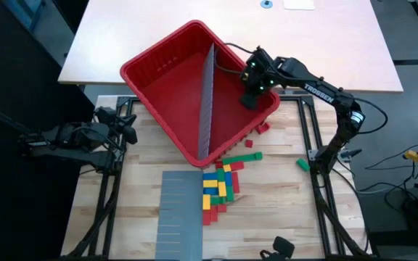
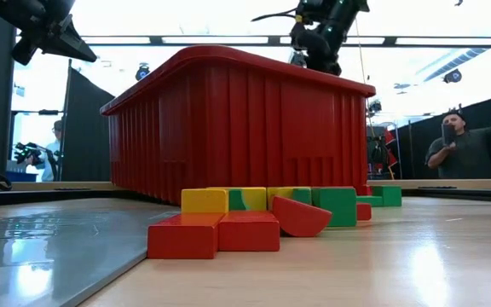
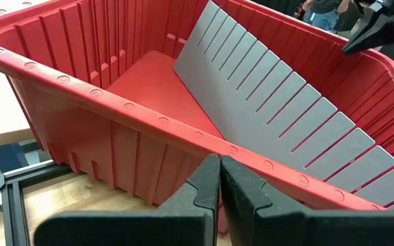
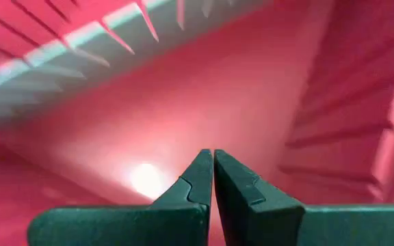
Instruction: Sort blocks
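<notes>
Right arm poking around inside an empty-looking bin while the blocks sit outside it

Left to right: the left gripper [image 3: 219,179] waits just inside the bench's left edge, jaws clenched on nothing, aimed at the red bin [image 1: 167,67]. That bin sits skewed near the bench's far edge, a grey divider [image 1: 208,101] standing up inside it, and a second grey panel [image 1: 179,212] lies flat by the near edge. The blocks [image 1: 220,185] are heaped on the bench just beside the bin's near corner, with one green stray [image 1: 302,164] toward the right edge. The right gripper [image 1: 252,95] is down in the bin's right compartment, jaws clenched and empty. My worry: it could catch the wall or divider coming out and shove the bin into the heap, scattering it. Only readable text is "TROSSEN" on the right arm [image 1: 318,91].
</notes>
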Controlling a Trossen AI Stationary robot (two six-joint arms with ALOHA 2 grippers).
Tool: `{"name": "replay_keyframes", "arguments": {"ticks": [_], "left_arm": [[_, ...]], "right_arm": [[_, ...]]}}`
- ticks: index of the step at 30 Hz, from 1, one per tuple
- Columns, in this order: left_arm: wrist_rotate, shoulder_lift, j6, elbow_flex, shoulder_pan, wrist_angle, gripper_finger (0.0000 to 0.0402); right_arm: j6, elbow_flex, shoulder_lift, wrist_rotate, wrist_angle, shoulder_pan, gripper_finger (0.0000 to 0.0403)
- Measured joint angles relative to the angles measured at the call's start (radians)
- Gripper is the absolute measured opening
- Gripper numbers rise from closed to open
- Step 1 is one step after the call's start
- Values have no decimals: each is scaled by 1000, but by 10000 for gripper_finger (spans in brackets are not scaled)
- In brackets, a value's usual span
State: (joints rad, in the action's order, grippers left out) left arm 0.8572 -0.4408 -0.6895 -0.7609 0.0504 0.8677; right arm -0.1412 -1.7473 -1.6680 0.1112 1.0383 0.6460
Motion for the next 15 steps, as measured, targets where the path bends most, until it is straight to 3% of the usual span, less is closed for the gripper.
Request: {"name": "replay_keyframes", "arguments": {"ticks": [3,15], "left_arm": [[0,0,0,0,0,0,0],[0,0,26,0,0,-1,0]], "right_arm": [[63,0,0,54,-82,0,0],[206,0,0,60,-237,1,0]]}}
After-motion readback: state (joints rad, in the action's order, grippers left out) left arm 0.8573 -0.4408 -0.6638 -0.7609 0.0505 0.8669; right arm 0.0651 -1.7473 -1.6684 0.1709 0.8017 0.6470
